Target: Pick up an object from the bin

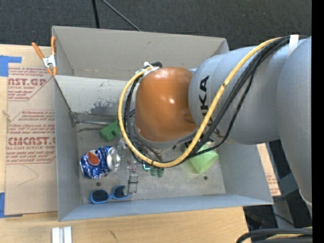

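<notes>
the arm (243,100) reaches in from the right, and its orange wrist cover (162,105) hangs over the middle of the grey bin (66,151), hiding much of the floor beneath. the gripper (132,180) pokes out just below the cover, low over the bin floor. i cannot tell whether it is wide or narrow, and i see nothing held in it. nearest to it are a crushed blue can (98,162), just to its left, and a pair of blue sunglasses (108,194) near the front wall. a green piece (109,130) lies further back, and a pale green block (202,161) sits to the right, partly under the arm. i judge this to be the approach step, with nothing picked yet. the next move calls for settling on one thing, likely the can or the sunglasses, centring over it, and closing only once it sits squarely in the grasp.
</notes>
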Motion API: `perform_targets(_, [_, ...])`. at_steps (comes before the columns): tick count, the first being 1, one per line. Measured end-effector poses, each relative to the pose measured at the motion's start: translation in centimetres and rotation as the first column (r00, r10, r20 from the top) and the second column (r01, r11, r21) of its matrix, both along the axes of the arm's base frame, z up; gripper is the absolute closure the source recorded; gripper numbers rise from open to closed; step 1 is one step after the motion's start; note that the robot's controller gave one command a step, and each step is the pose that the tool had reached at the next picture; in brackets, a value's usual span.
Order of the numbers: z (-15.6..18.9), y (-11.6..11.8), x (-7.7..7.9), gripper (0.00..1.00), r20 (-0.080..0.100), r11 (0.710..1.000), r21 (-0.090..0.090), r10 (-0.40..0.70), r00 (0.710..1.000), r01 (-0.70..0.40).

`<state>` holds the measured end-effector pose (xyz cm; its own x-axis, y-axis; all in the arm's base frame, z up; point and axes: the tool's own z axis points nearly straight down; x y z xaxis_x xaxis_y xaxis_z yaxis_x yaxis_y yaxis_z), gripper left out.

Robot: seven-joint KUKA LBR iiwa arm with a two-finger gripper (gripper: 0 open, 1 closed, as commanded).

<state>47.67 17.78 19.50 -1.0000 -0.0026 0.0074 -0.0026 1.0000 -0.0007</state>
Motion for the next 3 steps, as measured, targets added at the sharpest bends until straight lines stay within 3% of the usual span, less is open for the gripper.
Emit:
perform_targets(1, [-11.1,5.9,2.3,0.00,0.019,0.874,0.003,0.486,0.874,-0.486])
perform_targets(2, [-10.8,5.8,2.5,1.00,0.023,0.875,0.002,0.483,0.875,-0.484])
perform_targets(3, [2.7,5.3,4.3,1.00,0.019,0.868,0.000,0.497,0.867,-0.497])
